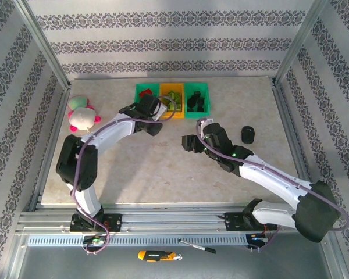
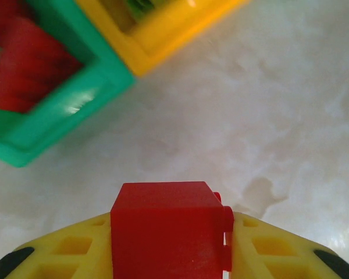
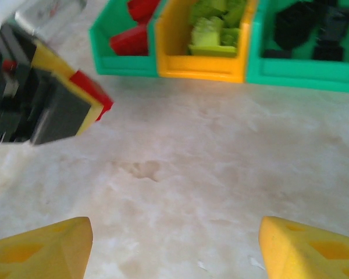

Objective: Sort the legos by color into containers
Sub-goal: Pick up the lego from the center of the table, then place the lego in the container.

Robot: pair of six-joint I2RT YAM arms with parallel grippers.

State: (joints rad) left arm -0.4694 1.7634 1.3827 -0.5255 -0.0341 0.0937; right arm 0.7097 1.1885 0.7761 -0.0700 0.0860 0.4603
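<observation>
- The left hand [image 2: 171, 247] is closed on a red brick [image 2: 163, 224]. The brick is clamped between the hand's two yellow fingers [image 2: 70, 253] at the bottom centre of the left wrist view, with pale table [image 2: 267, 116] beyond it.
- In the top view this hand [image 1: 160, 109] is at upper centre, just in front of the containers [image 1: 172, 93].
- The containers run along the top of the right wrist view. The left green bin [image 3: 125, 67] holds red legos, the orange bin [image 3: 200, 70] holds lime green ones, and the right green bin [image 3: 302, 75] holds black ones.
- In the left wrist view a corner of the left green bin fills the upper left, with blurred red inside it. The orange bin is beside it at the top. The held brick is apart from both bins.
- The right hand [image 3: 174, 250] gapes wide with nothing between its fingers, which show in the two lower corners of its own view. In the top view it is at the centre, well apart from the bins.
- A small black object [image 1: 248, 134] lies on the table right of centre.
- A plush toy [image 1: 81, 113] sits at the left edge.
</observation>
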